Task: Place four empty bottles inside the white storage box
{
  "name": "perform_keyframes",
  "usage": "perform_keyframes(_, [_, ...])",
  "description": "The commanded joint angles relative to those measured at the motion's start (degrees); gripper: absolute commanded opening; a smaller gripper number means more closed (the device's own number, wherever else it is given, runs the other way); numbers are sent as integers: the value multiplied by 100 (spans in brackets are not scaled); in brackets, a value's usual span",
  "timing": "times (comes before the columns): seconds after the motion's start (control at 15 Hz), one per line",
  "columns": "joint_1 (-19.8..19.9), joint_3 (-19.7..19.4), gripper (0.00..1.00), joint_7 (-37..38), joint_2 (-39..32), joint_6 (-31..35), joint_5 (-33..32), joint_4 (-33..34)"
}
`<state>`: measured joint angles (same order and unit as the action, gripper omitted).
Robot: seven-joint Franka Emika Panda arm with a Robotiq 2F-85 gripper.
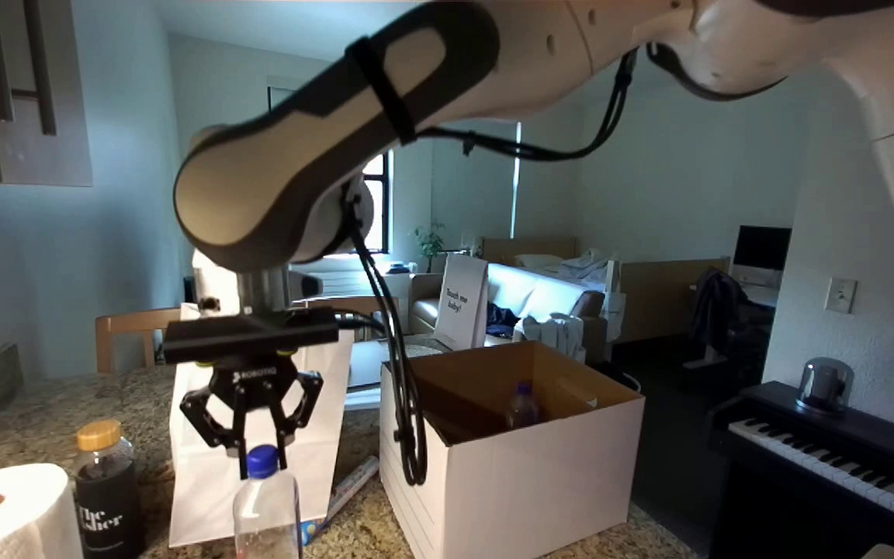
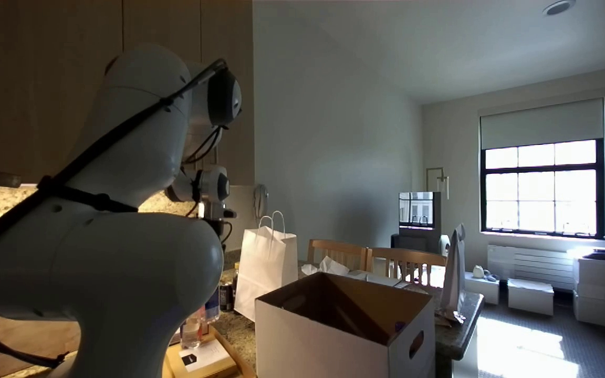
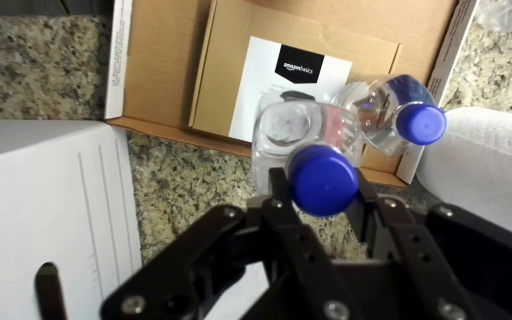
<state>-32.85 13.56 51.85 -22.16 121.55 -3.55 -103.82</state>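
Observation:
My gripper [image 1: 263, 464] is shut on the blue cap of a clear bottle [image 1: 268, 508], a finger against each side. The wrist view shows this gripper [image 3: 319, 183] and bottle [image 3: 302, 126]; I cannot tell whether it is lifted. Another blue-capped bottle [image 3: 385, 111] is beside it, to the right. The white storage box [image 1: 540, 489] has its top open and a bottle [image 1: 523, 407] inside. The box shows in an exterior view [image 2: 313, 341] and at lower left in the wrist view [image 3: 38, 200]. In that exterior view the fingertips show on either side of the cap.
A cardboard tray [image 3: 158, 66] holds a flat amazonbasics box [image 3: 231, 40]. A white paper bag [image 1: 321, 435] stands behind the gripper. A dark jar [image 1: 109, 497] and a paper roll [image 1: 32, 516] stand at left. A sign [image 1: 462, 303] stands behind the box.

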Motion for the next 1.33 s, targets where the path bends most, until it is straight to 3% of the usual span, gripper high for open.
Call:
perform_keyframes(0.0, [-106,11,13,844,1178,-661,-304,-377])
perform_keyframes(0.33, [225,220,13,1835,2714,-1456,-616,-813])
perform_keyframes(0.67, [1102,144,13,1331,4211,-1716,-336,-1510])
perform_keyframes(1.0, [2079,-518,13,448,5090,-944,-81,-2378])
perform_keyframes(1.27, [2861,-1050,13,-121,4778,766,9,-3083])
